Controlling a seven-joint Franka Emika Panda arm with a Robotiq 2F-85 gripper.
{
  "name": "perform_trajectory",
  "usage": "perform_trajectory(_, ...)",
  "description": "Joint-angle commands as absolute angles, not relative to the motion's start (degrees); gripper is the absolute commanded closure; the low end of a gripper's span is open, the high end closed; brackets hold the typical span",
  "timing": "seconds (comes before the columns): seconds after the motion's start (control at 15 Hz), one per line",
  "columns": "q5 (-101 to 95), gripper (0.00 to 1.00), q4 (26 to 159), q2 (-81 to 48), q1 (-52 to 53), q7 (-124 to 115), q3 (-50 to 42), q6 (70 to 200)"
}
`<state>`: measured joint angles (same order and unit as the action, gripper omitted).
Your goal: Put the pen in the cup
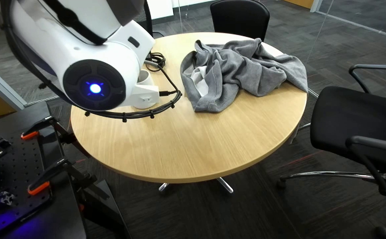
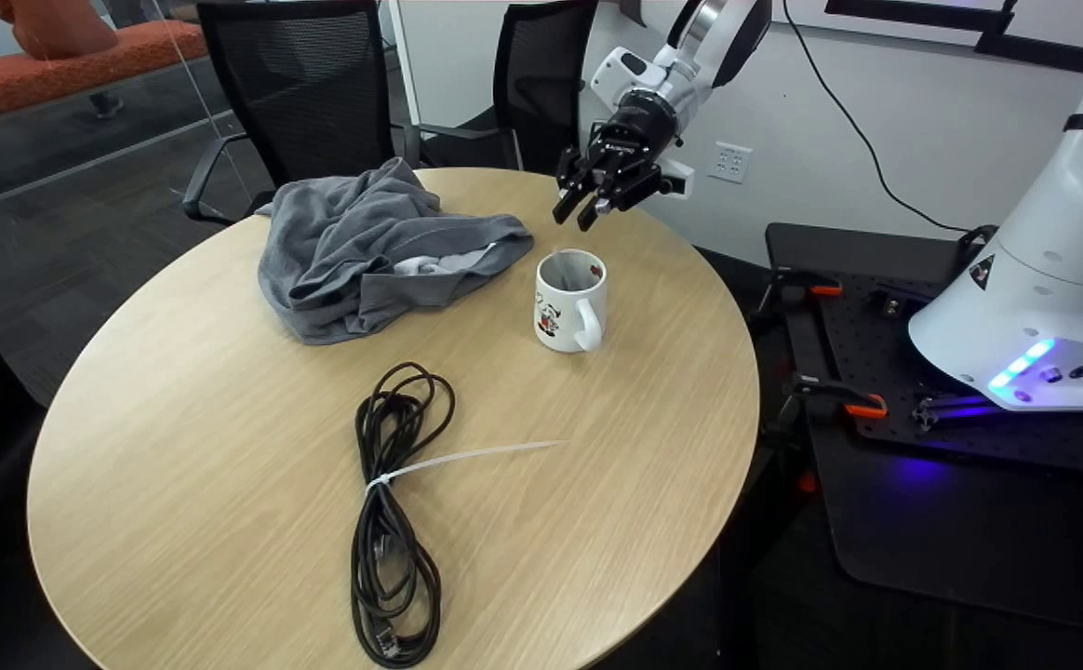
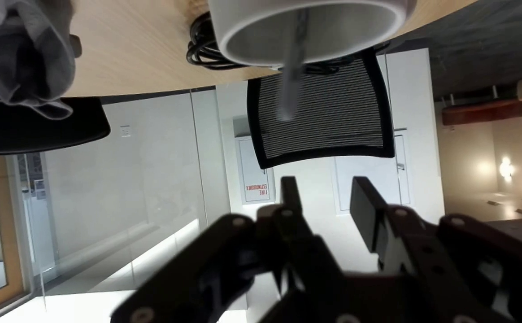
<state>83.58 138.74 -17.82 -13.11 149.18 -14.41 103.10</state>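
Observation:
A white cup (image 2: 551, 326) with a small printed figure stands upright on the round table. It also shows partly behind the arm in an exterior view (image 1: 145, 78) and at the top of the wrist view (image 3: 247, 22). A thin, pale grey stick, seemingly the pen (image 3: 291, 83), stands in the cup and pokes out over its rim in the wrist view. My gripper (image 2: 574, 221) is raised beyond the cup, apart from it. In the wrist view the gripper (image 3: 324, 180) has its fingers apart with nothing between them. The arm hides the gripper in an exterior view.
A crumpled grey cloth (image 2: 365, 247) lies on the wooden table (image 1: 179, 142) near the cup. A bundled black cable (image 2: 394, 558) with a white tie lies on the table. Black chairs (image 1: 241, 18) stand around the table. The robot's base stands on a black bench (image 2: 951, 540).

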Motion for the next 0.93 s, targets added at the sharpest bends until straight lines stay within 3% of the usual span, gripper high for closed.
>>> perform_trajectory(0.0,84.9,0.32,137.6,-18.7,-13.0,149.1,-14.2,103.6)
perform_trajectory(0.27,84.8,0.02,138.4,-17.4,-12.9,149.1,-14.2,103.7)
perform_trajectory(0.87,83.0,0.0,144.9,-0.7,-11.5,149.2,-13.5,103.4)
